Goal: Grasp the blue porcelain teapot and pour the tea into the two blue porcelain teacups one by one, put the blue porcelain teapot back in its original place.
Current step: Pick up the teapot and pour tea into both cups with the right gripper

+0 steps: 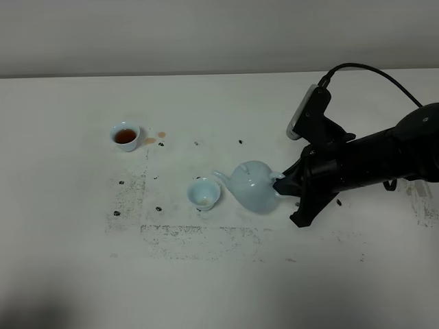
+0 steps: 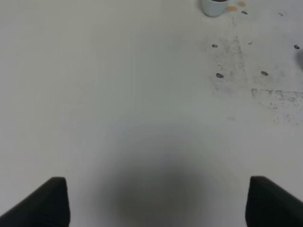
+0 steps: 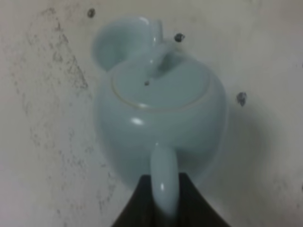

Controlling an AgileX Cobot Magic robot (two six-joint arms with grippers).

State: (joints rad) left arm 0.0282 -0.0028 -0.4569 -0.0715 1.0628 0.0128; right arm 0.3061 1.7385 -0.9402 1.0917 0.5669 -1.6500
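The blue porcelain teapot [image 1: 252,186] is at the table's middle, its lid on and its spout pointing left at the near teacup [image 1: 204,193]. My right gripper [image 1: 280,184] is shut on the teapot's loop handle [image 3: 164,177]. The right wrist view shows the teapot [image 3: 161,109] from behind, with the near teacup [image 3: 123,42] just past the spout; its inside looks pale. The far teacup [image 1: 125,136] at the back left holds reddish-brown tea [image 1: 125,137] and also shows in the left wrist view [image 2: 215,5]. My left gripper [image 2: 156,203] is open over bare table.
The white table [image 1: 62,226] has dark specks and scuffed grey marks around the cups. Small brownish spill spots [image 1: 159,136] lie right of the far teacup. The right arm [image 1: 370,161] reaches in from the right with its camera and cable raised.
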